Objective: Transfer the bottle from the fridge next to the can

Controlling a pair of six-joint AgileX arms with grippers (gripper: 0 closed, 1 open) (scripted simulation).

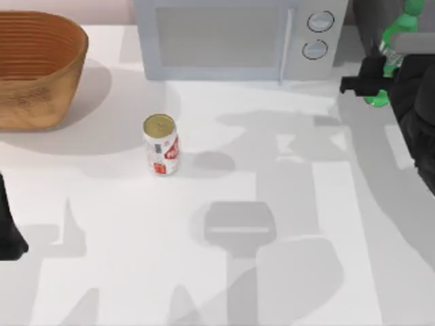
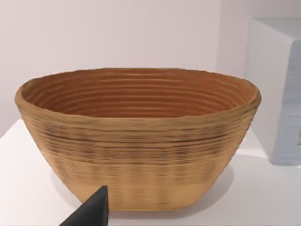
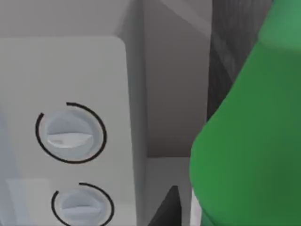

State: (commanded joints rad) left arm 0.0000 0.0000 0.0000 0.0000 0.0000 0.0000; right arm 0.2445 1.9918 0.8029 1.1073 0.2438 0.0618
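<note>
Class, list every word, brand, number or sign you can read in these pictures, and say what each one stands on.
None can be read.
The can: red marks on white, too blurred to read.
The bottle: label mostly hidden behind the right end effector.
The microwave: two knobs, no legible markings.

A translucent green bottle [image 1: 399,41], a white-and-red can [image 1: 162,146] with a gold top, a ribbed tan wicker basket [image 1: 34,68], a white desk [image 1: 272,272].
</note>
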